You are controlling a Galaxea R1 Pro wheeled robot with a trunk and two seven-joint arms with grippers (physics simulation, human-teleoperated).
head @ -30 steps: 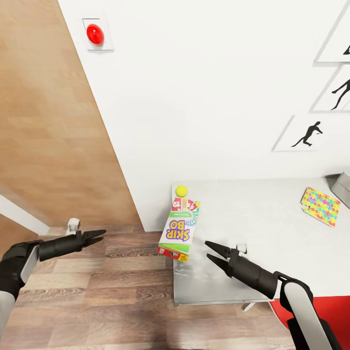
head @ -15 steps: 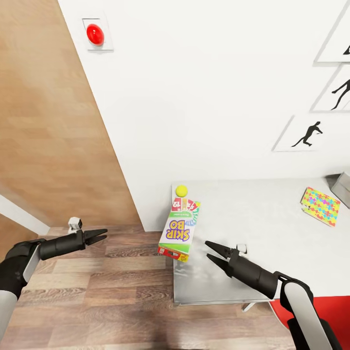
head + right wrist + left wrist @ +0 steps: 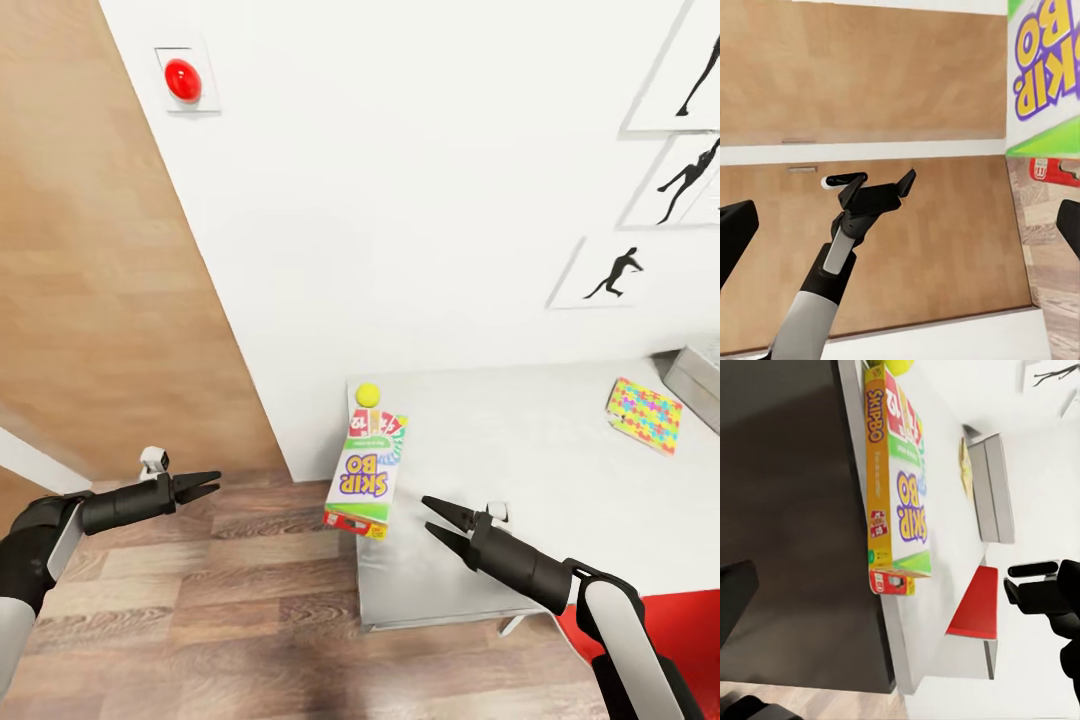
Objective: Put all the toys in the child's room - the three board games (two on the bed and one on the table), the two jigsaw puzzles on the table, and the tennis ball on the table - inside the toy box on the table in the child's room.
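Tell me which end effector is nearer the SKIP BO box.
Right. The right end effector is open over the table, just beside the SKIP BO box at the table's corner. The left end effector hovers over the floor, farther away on the box's other side.

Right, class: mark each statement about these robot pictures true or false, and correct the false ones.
1. The Skip-Bo box lies at the table corner, partly overhanging the edge. True.
2. The right gripper is shut on the Skip-Bo box. False: it is open, beside the box and holding nothing.
3. The tennis ball sits by the far end of the Skip-Bo box, near the wall. True.
4. The jigsaw puzzle is inside the toy box. False: it lies on the table beside it.
5. The left gripper hangs above the table. False: it is over the wood floor, open.
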